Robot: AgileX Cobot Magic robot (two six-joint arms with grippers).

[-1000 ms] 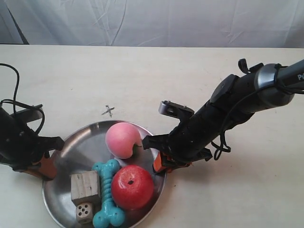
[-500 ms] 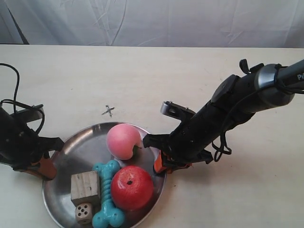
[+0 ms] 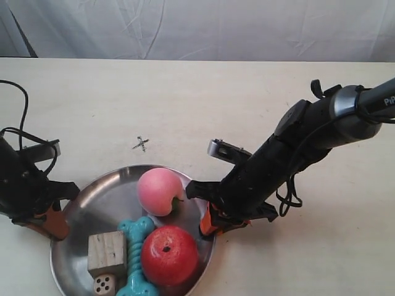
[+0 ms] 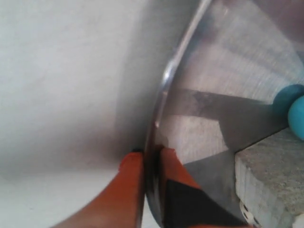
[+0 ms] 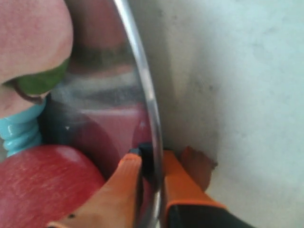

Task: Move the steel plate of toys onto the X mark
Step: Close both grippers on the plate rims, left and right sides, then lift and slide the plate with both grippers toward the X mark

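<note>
The steel plate (image 3: 105,197) sits near the front of the table, holding the pink peach (image 3: 157,191), red apple (image 3: 168,254), turquoise bone (image 3: 137,234), wooden cube (image 3: 106,251) and die (image 3: 103,284). My left gripper (image 4: 151,156) is shut on the plate's rim (image 4: 164,90); in the exterior view it is the left gripper (image 3: 54,222) at the plate's left edge. My right gripper (image 5: 151,156) is shut on the opposite rim (image 5: 142,80), seen as the right gripper (image 3: 208,223) in the exterior view. The X mark (image 3: 141,144) lies on bare table just beyond the plate.
The cream table (image 3: 203,98) stretches back to a white curtain (image 3: 197,28). Black cables (image 3: 18,132) loop by the arm at the exterior view's left. The plate's front edge reaches the bottom of the exterior view.
The plate with its toys has shifted toward the front of the table and slightly left, away from the X mark. Both grippers moved with it, still clamped on the rim.
</note>
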